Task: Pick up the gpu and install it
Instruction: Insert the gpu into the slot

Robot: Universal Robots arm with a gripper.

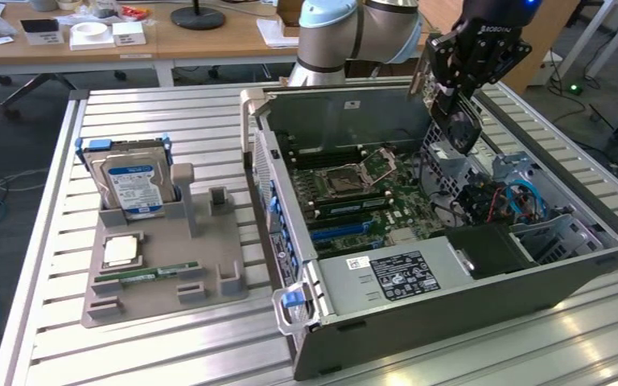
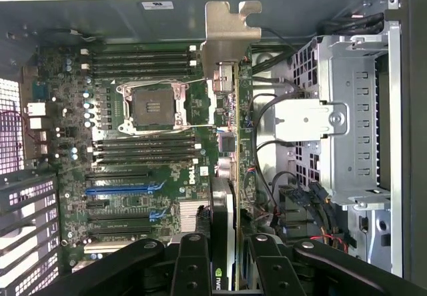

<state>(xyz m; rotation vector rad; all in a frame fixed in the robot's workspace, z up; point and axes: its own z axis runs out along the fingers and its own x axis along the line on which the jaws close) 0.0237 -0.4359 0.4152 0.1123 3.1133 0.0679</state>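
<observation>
One gripper (image 1: 451,95) hangs over the open computer case (image 1: 449,281). Its jaws are partway closed and clamped on the gpu (image 1: 459,129), which is held up above the case's far corner at the exterior view's right. We see clear air between the card's lower edge and the motherboard (image 2: 133,149) below.

From the wrist we look down the card's thin edge, with its silver bracket (image 2: 223,29) at the far end. On one side of it the board lies open around the CPU socket (image 2: 152,106). On the other side, loose cables (image 2: 267,136) and the metal drive cage (image 2: 347,109) sit close.

The black fingers (image 2: 190,269) cover the card's near end, and the card hides whatever lies directly under it. Seen edge-on, its face cannot be made out. The hard drive (image 1: 132,181) stands well apart in a grey holder (image 1: 158,305).
</observation>
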